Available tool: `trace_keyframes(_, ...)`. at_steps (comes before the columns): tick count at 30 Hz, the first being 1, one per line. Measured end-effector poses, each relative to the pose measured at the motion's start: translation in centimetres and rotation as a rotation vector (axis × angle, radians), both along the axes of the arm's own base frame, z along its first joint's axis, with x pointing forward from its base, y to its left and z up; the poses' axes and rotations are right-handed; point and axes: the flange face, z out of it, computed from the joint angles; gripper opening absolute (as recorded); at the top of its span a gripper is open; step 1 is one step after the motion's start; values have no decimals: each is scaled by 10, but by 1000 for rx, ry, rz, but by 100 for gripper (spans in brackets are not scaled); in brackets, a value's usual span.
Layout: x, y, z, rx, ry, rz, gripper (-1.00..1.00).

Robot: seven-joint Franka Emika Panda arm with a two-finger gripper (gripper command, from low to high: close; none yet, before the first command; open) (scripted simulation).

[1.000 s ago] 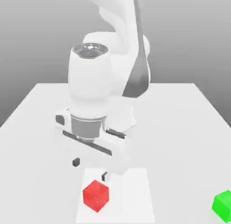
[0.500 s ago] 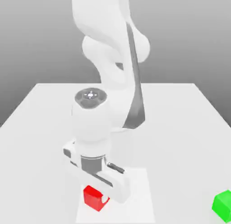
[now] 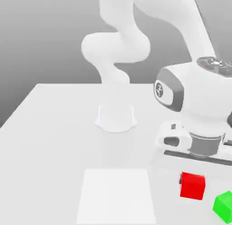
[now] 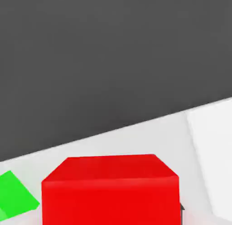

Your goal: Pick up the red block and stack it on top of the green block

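The red block [image 3: 192,186] has been carried off the white patch [image 3: 116,197], clenched in the jaws [image 3: 192,179]; alignment over the green block [image 3: 224,207] is now needed.

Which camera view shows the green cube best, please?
The exterior view shows the green cube best: there its top and side faces can be seen, though the picture's edge cuts it slightly. The hand view shows only part of it, cut by the edge, near the much larger-looking red cube.
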Motion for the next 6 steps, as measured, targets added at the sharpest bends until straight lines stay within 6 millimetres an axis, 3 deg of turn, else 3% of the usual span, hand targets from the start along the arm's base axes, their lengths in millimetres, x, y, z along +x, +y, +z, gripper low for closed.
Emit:
trace_keyframes(2, -5, 32, -28, 1, -3, 43, -100)
trace_keyframes(3, -7, 37, -39, 0, -3, 51, 100)
trace_keyframes(6, -7, 37, -39, 0, -3, 51, 100)
